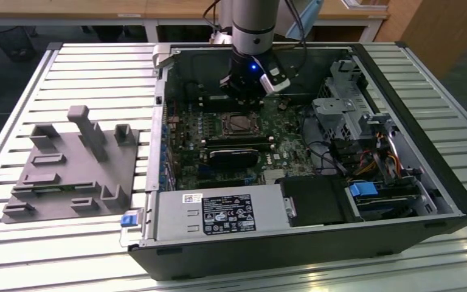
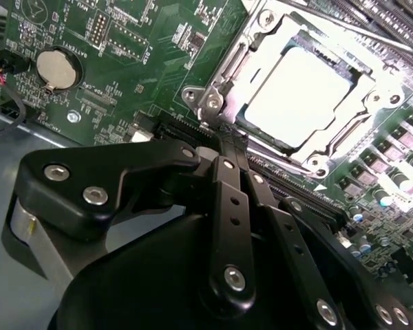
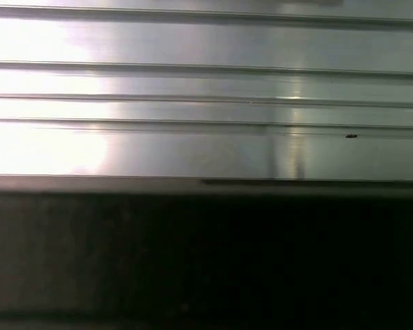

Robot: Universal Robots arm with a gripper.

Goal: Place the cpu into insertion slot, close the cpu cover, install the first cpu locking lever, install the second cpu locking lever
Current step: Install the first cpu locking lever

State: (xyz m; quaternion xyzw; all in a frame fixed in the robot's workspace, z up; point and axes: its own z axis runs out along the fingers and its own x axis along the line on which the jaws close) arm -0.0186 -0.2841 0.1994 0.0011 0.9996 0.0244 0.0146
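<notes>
A: Status check. Claw sits over the board inside the PC case, just beside the socket. In the second wrist view the two black fingers run side by side, tips drawn close together at the socket's near edge. Looks pinched to a narrow gap, nothing gripped as far as I can see.

B: Chip location?

A: Chip lies flat in the socket, bright metal top facing up. Silver cover frame appears folded down around it, w/ the cut-out centre leaving the chip top exposed. In the exterior view the socket is directly below the arm's wrist.

B: Levers?

A: Can't tell whether either is latched; glare washes out that area.

B: Notes for doing this step well?

A: My judgement: the work is at the socket edge, so keep the tips narrow and on the metal frame only. Approx. vertical, slow pressure. Avoid the small parts on the board nearby and the coin battery, which sits well apart. Check the frame sits even all round before loading any lever.
</notes>
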